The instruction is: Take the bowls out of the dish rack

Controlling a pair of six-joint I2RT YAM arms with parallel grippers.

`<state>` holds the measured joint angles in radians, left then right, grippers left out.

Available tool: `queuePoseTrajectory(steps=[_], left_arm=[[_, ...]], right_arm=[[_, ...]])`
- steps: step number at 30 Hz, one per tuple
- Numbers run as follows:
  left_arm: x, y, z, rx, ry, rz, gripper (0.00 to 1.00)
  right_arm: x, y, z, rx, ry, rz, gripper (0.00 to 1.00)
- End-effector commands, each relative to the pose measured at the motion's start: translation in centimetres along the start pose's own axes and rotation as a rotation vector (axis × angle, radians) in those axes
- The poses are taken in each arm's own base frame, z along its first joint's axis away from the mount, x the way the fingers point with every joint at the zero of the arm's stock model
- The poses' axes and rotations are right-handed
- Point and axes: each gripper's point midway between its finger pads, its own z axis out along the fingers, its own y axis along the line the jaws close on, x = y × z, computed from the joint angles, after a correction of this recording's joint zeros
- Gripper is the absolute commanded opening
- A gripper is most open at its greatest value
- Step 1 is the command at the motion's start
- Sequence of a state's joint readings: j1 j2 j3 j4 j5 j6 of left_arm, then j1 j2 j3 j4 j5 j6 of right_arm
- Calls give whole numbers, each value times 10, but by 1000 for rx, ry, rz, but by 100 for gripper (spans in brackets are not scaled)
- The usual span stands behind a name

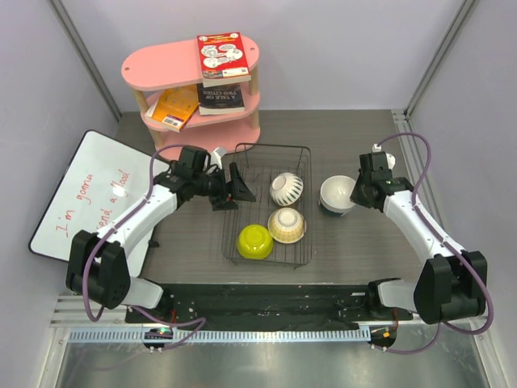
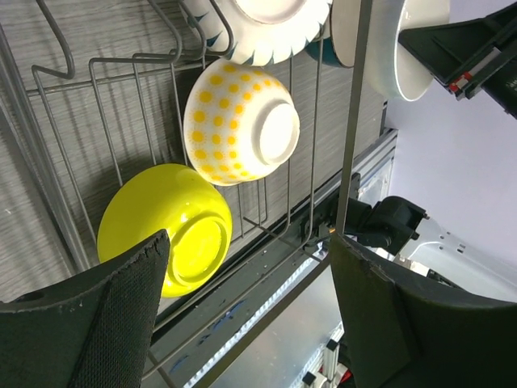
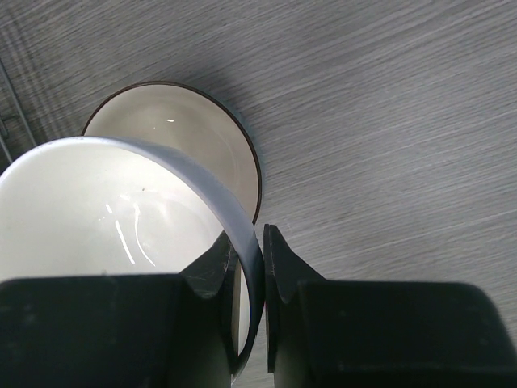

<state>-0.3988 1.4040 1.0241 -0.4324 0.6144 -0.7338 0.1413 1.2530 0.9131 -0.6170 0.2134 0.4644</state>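
Bowls number five here. Three lie bottom up inside the dish rack (image 1: 266,158). The yellow-green bowl (image 1: 254,241) is at its near left. The yellow-dotted cream bowl (image 1: 287,225) sits just beside it to the right. The white ribbed bowl (image 1: 286,187) is farther back on the right half. The far left part of the rack holds only bare wires and upright tines.

The left gripper (image 1: 241,184) hangs over that part. Its jaws are spread wide and have hold of nothing, with the yellow-green bowl showing between the fingers in the wrist view.

The other two bowls are out on the table (image 1: 355,133), just beyond the rack's right edge. The right gripper (image 3: 260,242) is pinched on the right-hand rim of the plain white bowl (image 1: 335,190), one finger inside the wall and one outside. This bowl stands mouth up, over and partly covering the teal bowl (image 1: 327,210), which rests upright on the table and has a dark rim and a cream inside. Whether the two touch cannot be told.

Bare grey table lies to the right of this pair and on its near side. More shows beyond the rack, to the right of the pink shelf (image 1: 161,69). A whiteboard (image 1: 81,194) lies at the table's left edge, under the left arm.
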Motion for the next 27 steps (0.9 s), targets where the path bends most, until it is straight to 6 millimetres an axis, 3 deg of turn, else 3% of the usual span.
queuePoseTrajectory(steps=[1,10,15,16,21,27], left_arm=[[-2,-10,0,57,2,-2,79],[2,-3,2,44,18,1,78],[1,-3,-2,31,-7,3,78],[-2,-5,-2,40,-20,7,78],[-3,-8,3,71,-15,-13,78],[-5,-8,4,72,-15,-15,78]], right_arm=[[-25,17,5,-57,-86,12,2],[-19,21,25,-48,-44,-5,4],[-16,25,28,-68,-19,-13,24],[-14,24,27,-69,-20,-13,35],[-10,20,21,-68,-32,-6,49],[-14,17,9,-74,-57,-12,56]])
